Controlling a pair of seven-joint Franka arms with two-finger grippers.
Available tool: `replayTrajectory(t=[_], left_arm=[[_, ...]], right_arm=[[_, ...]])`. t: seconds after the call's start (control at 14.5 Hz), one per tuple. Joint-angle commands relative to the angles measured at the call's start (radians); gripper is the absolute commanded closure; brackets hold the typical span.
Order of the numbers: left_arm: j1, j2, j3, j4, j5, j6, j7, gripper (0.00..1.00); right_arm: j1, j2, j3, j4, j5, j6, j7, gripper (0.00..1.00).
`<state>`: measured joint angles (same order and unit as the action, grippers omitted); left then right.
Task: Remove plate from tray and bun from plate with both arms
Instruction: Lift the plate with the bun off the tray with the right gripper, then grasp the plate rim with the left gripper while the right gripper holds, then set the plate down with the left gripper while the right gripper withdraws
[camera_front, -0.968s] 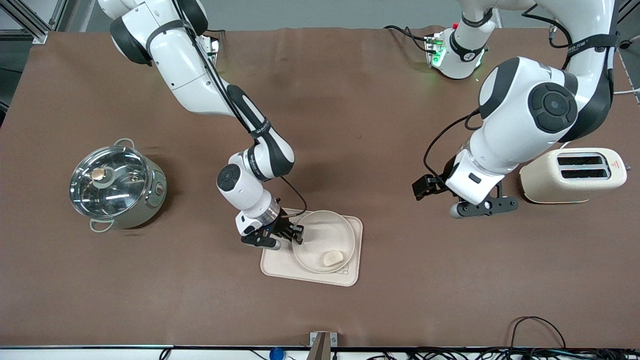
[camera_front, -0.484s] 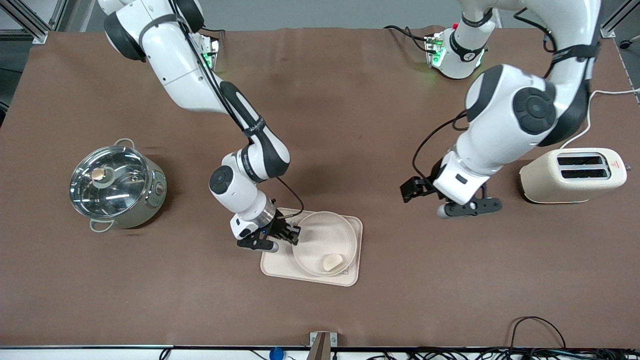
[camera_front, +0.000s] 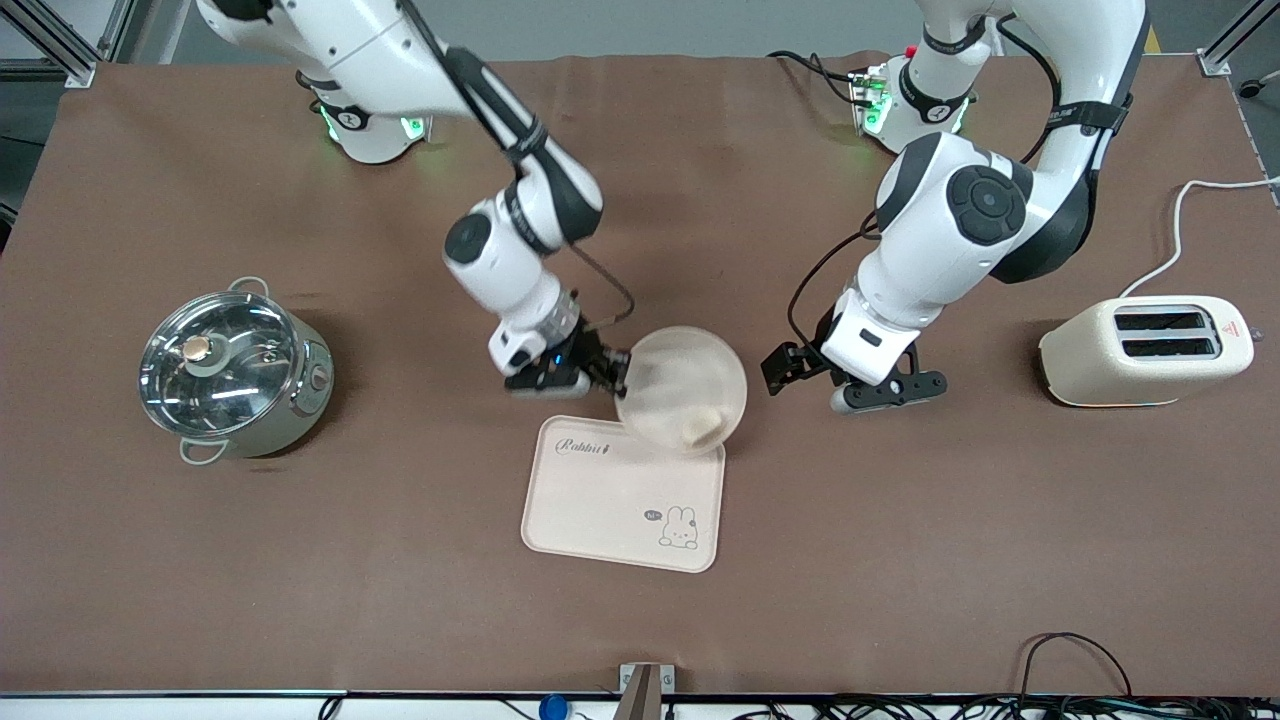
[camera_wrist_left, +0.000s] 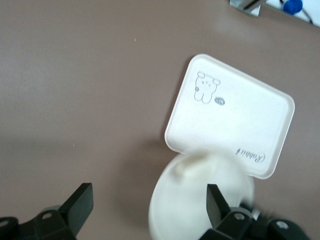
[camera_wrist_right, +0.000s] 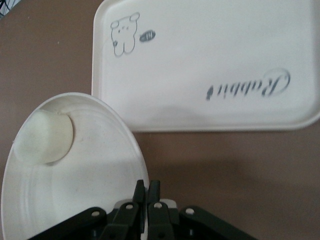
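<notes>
My right gripper (camera_front: 615, 376) is shut on the rim of the round cream plate (camera_front: 672, 375) and holds it tilted in the air over the tray's edge nearest the robots. The pale bun (camera_front: 702, 428) lies in the plate at its low side. In the right wrist view the closed fingers (camera_wrist_right: 147, 189) pinch the plate (camera_wrist_right: 75, 195), with the bun (camera_wrist_right: 44, 137) at its rim. My left gripper (camera_front: 880, 392) hangs open and empty beside the plate, toward the left arm's end. Its view shows the plate (camera_wrist_left: 200, 212) and bun (camera_wrist_left: 192, 167) between the open gripper (camera_wrist_left: 148, 200).
The rectangular cream tray with a rabbit drawing (camera_front: 610, 500) lies bare on the brown table, also in the wrist views (camera_wrist_left: 240, 120) (camera_wrist_right: 215, 60). A steel pot with a glass lid (camera_front: 235, 372) stands toward the right arm's end. A cream toaster (camera_front: 1145, 350) stands toward the left arm's end.
My right gripper has lifted the plate with the bun off the tray and carried it toward the robots' bases. My left arm has moved closer to the plate.
</notes>
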<state>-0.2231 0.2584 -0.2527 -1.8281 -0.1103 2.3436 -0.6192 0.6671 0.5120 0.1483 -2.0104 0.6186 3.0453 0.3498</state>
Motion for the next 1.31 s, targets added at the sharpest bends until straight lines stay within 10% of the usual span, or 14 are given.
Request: replayTrajectory(t=[0.0, 0.28, 0.48, 0.69, 0.76, 1.24], left_arm=[[0.005, -0.097, -0.002, -0.158, -0.035, 0.120, -0.051, 0.00], [-0.004, -0.088, -0.034, -0.209, -0.037, 0.186, -0.117, 0.00], [-0.004, -0.085, -0.071, -0.304, -0.037, 0.343, -0.178, 0.00], [-0.027, -0.085, -0.083, -0.388, -0.031, 0.396, -0.235, 0.00], [-0.027, -0.090, -0.083, -0.417, -0.026, 0.398, -0.240, 0.00], [-0.105, 0.039, -0.082, -0.447, -0.022, 0.399, -0.361, 0.00]], right_arm=[[0.153, -0.049, 0.004, -0.156, 0.110, 0.162, 0.012, 1.00], [0.207, 0.000, 0.002, -0.145, 0.152, 0.168, 0.009, 0.97], [0.198, 0.049, 0.001, -0.093, 0.152, 0.165, -0.002, 0.75], [0.145, 0.046, -0.003, -0.058, 0.150, 0.136, -0.006, 0.32], [0.126, 0.036, -0.004, -0.039, 0.150, 0.089, -0.006, 0.00], [0.074, 0.000, -0.249, 0.146, 0.068, -0.303, -0.165, 0.00]])
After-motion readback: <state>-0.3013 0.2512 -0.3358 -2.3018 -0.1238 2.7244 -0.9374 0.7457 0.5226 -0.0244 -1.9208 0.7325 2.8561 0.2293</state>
